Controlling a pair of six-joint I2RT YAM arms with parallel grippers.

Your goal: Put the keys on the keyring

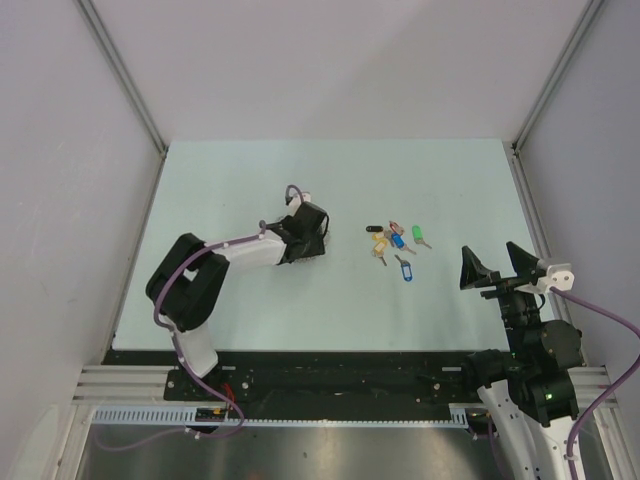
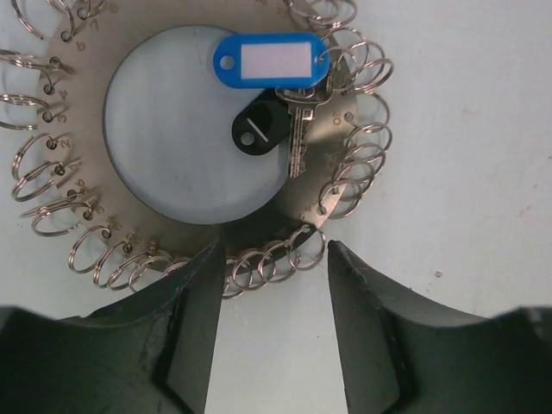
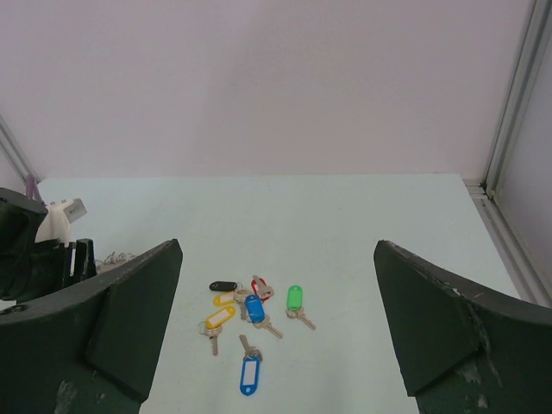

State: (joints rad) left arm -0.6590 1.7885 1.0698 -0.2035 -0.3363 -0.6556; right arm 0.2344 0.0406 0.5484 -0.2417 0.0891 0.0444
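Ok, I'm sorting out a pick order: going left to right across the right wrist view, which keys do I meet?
Black key → red key → green key; the yellow keys and blue keys overlap these, so left out.

A pale green tabletop (image 1: 230,180) sits inside plain white walls (image 1: 340,60). Grey metal posts (image 1: 122,72) mark the back corners.
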